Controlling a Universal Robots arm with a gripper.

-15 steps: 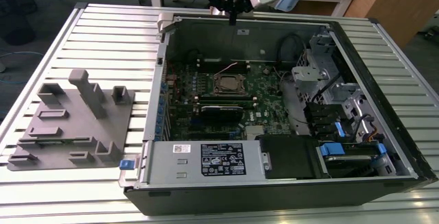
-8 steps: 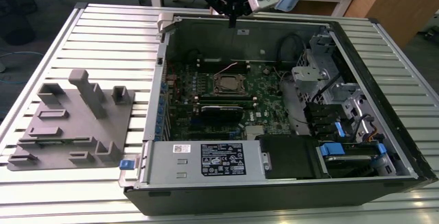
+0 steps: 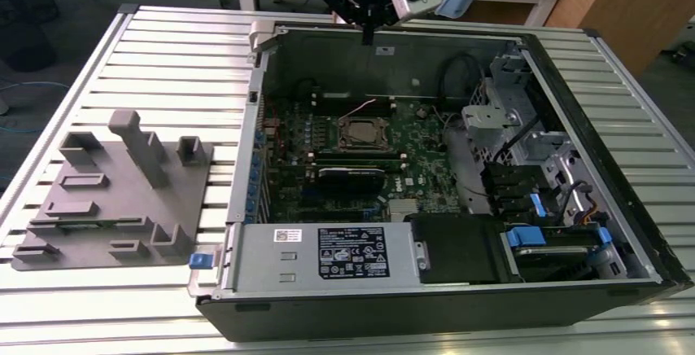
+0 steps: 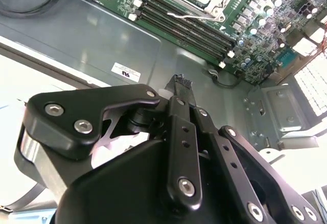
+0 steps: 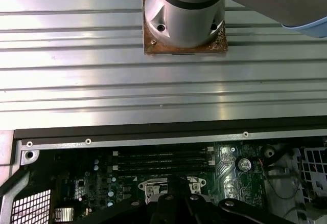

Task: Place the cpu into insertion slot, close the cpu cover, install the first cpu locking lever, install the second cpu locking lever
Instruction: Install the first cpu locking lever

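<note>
The black two-finger gripper [image 3: 369, 36] hangs over the far wall of the open black computer case [image 3: 434, 314], which lies on the ribbed aluminium table [image 3: 174, 54]. In the second wrist view its fingers [image 4: 179, 88] are pressed together. The square, black, silver-rimmed insertion slot [image 3: 364, 133] sits on the green motherboard [image 3: 424, 168] at 6 o'clock from the gripper in the exterior view, well apart from it; a pale square surface lies inside its frame, but whether this is the cpu cannot be told.
</note>
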